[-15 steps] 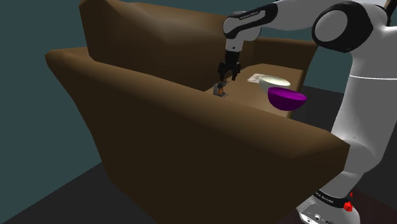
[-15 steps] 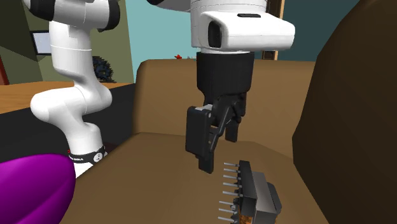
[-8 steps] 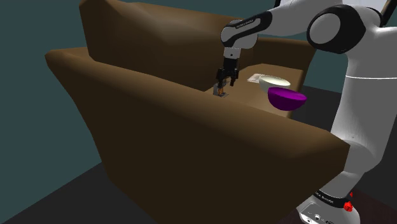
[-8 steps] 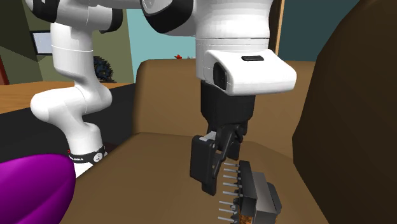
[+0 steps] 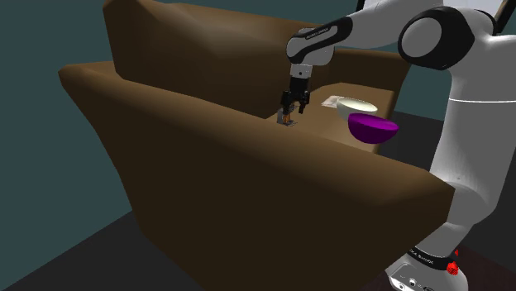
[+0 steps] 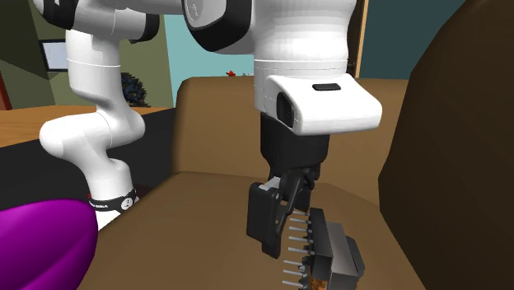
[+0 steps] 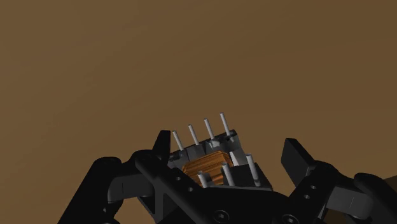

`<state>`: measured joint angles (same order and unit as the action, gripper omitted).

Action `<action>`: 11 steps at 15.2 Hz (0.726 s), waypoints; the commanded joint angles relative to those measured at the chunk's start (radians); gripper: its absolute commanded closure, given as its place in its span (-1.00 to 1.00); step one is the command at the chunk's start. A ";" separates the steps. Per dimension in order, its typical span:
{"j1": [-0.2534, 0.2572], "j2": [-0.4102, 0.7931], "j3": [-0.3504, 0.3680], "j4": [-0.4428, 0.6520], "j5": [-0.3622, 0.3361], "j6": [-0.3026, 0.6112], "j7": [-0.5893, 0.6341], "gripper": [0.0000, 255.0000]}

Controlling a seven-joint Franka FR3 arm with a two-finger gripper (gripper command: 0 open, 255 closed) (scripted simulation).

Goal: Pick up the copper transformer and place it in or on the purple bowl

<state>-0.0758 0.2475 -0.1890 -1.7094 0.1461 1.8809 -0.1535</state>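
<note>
The copper transformer (image 7: 207, 167) is sitting on the brown couch (image 5: 207, 165), the gripper (image 7: 227, 153) is straddling it with fingers spread and seemingly not yet pinching, so grasping, lifting and carrying to the nearby purple bowl (image 5: 372, 128) are all awaiting.

Copper-and-grey transformer (image 7: 207, 164), purple bowl (image 5: 372, 130), brown sofa (image 5: 207, 165), black tool (image 5: 291, 107)

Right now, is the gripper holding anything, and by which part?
Nothing is held. The gripper is open, its fingers either side of the transformer on the brown sofa, with a gap at one finger.
</note>
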 commanded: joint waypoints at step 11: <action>0.000 -0.003 0.000 0.009 -0.001 -0.012 0.002 1.00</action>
<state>-0.0759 0.2463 -0.1891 -1.7045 0.1457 1.8748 -0.1531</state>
